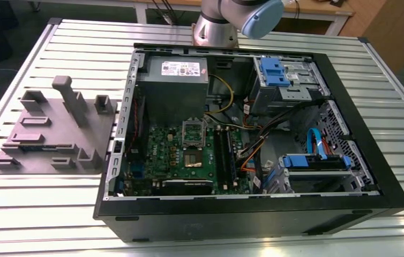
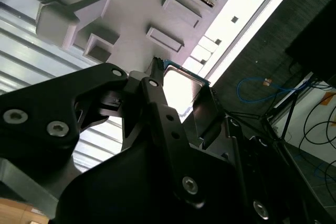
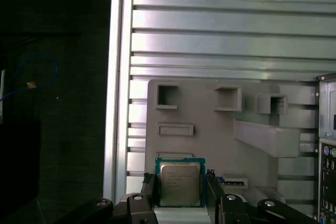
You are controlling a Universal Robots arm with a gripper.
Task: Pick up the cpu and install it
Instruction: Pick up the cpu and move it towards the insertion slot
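In both wrist views my gripper (image 3: 180, 188) is shut on the cpu (image 3: 180, 182), a small square chip with a silvery metal top and a thin blue-green rim. A black finger (image 3: 149, 190) presses on each of two opposite sides. The chip hangs in the air over one end of the grey moulded holder (image 3: 210, 129). In the second wrist view the cpu (image 2: 181, 85) shows edge-on between the fingers (image 2: 157, 108). The exterior view has the green motherboard (image 1: 187, 155) lying inside the open computer case (image 1: 259, 214), with its square socket (image 1: 193, 156) near the middle.
The grey holder (image 1: 52, 134) with raised blocks lies on the slatted metal table (image 1: 45, 214) at the exterior view's left of the case. Inside the case are a grey power supply box (image 1: 177, 85), blue drive brackets (image 1: 277, 72), black memory sticks (image 1: 223, 155) and loose cables. The arm (image 1: 223, 21) rises behind the case.
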